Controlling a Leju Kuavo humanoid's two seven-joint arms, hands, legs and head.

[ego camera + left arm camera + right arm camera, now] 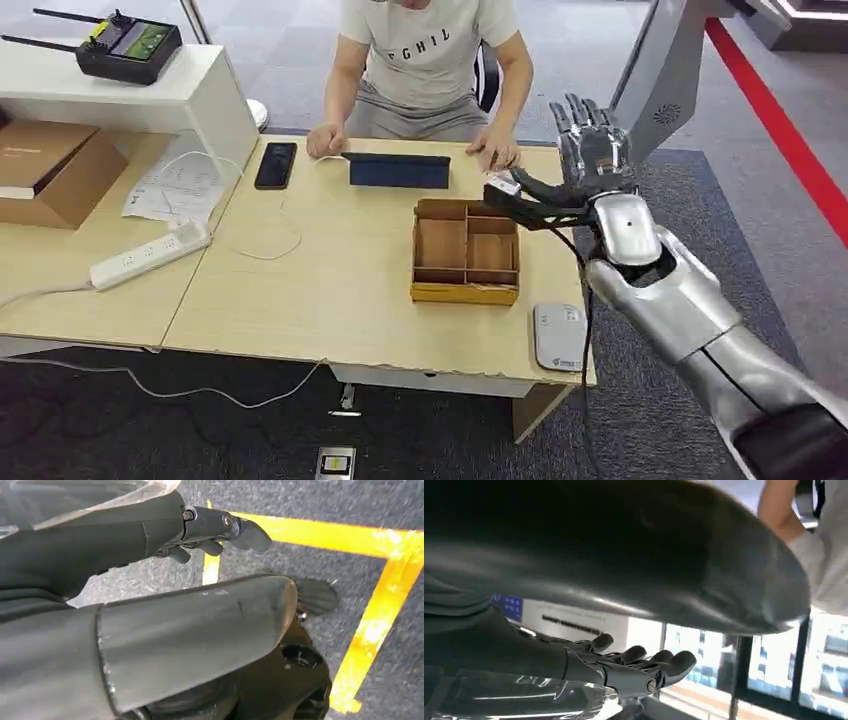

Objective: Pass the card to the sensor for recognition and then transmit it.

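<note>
- White and small, the pale sliver close to the far right corner of the tabletop [330, 290] is the housing of the right hand's wrist camera, not the card. It sits just below a person's hand [497, 153] and right at the thumb tip of the right robot hand [590, 150].
- The right robot hand is raised over the right edge of the tabletop. Its fingers stand up straight and apart and its thumb reaches sideways. No finger visibly presses anything against the thumb, so I read the hand as spread and not gripping.
- The left robot hand [215, 527] hangs over the floor, fingers loosely extended, with nothing in it.
- I expect the card to be very light, thin and stiff, with smooth faces that slide easily between hard fingers. It would probably flex a little rather than break.
- The best hold is likely a pinch across the two flat faces near one short edge, thumb on one side and a finger opposite. That leaves most of the card free to present.
- The grey-white pad I take for the sensor [560, 337] lies flat at the near right corner of the tabletop, just to the right of the wooden box [466, 292]. The card probably needs to meet it face down and level.
</note>
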